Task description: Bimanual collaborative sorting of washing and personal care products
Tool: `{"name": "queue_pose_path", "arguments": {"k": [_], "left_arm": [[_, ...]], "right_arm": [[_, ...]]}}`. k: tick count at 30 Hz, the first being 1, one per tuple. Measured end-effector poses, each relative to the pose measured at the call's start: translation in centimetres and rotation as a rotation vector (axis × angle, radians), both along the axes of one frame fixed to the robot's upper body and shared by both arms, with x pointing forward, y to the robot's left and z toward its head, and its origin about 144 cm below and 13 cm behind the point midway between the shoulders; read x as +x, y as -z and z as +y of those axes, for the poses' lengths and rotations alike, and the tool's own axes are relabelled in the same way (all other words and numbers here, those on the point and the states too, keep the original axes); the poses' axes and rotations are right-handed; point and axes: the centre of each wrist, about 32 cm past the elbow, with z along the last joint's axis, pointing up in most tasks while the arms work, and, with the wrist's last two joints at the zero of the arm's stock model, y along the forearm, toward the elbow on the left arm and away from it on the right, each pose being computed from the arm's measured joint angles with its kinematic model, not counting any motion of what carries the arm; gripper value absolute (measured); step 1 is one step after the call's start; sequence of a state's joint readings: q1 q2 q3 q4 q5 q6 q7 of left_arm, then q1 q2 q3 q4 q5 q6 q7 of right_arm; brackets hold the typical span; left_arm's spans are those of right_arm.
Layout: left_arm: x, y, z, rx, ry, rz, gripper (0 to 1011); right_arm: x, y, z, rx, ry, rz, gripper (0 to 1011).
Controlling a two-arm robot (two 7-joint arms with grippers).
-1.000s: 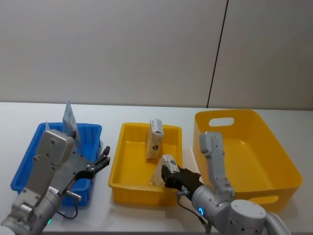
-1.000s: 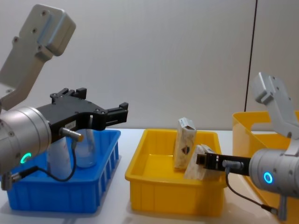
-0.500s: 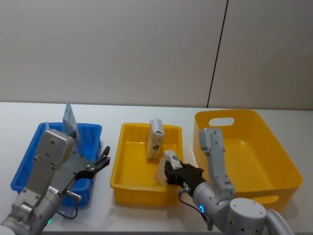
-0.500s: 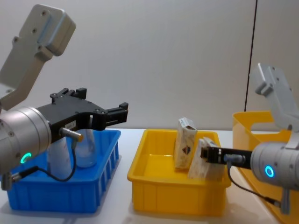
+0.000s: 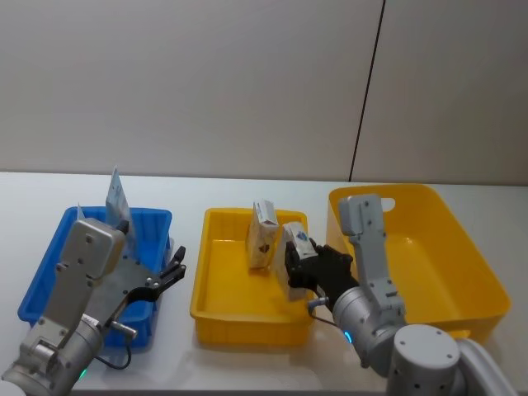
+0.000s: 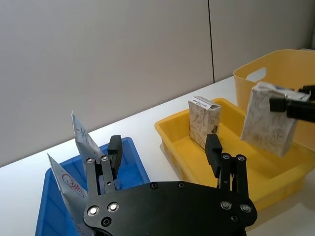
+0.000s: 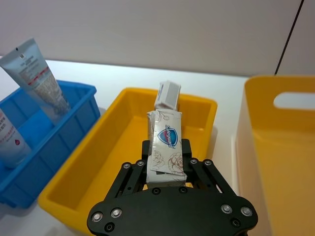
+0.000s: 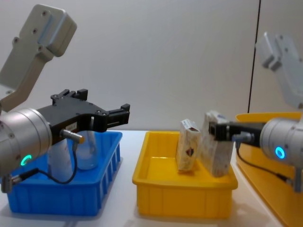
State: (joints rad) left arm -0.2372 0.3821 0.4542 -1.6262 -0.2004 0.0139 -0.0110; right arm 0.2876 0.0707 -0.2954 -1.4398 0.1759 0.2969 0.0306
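The right gripper (image 7: 166, 146) has its fingers clamped on the sides of a beige marbled carton (image 7: 166, 130), held clear above the right end of the small yellow bin (image 5: 247, 326). The left gripper (image 6: 164, 150) hovers by the blue bin (image 5: 148, 214), fingers spread wide and empty. Just beyond the held carton a second carton (image 5: 262, 235) stands upright in the yellow bin; farther off, two tubes (image 7: 37, 73) lean in the blue bin. Lowered too close, the held carton could topple the standing one, or catch the bin wall and twist out of the grip

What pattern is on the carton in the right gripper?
The carton is beige with brown floral swirls and a blue oval logo; see the right wrist view.
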Motion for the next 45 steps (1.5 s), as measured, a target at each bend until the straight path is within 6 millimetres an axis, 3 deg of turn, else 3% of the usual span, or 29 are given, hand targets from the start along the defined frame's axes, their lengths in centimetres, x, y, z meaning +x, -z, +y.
{"name": "queue_pose_path", "arguments": {"k": [27, 37, 45], "left_arm": [[0.0, 0.0, 0.0, 0.0, 0.0, 0.0, 1001], [0.0, 0.0, 0.0, 0.0, 0.0, 0.0, 1001], [0.0, 0.0, 0.0, 0.0, 0.0, 0.0, 1001]], "right_arm": [[-3.4, -5.5, -3.4, -0.142, 0.141, -0.216, 286], [-5.2, -6.5, -5.0, -0.171, 0.235, -0.224, 285], [-6.2, -5.9, -6.6, -0.161, 0.291, -0.188, 285]]}}
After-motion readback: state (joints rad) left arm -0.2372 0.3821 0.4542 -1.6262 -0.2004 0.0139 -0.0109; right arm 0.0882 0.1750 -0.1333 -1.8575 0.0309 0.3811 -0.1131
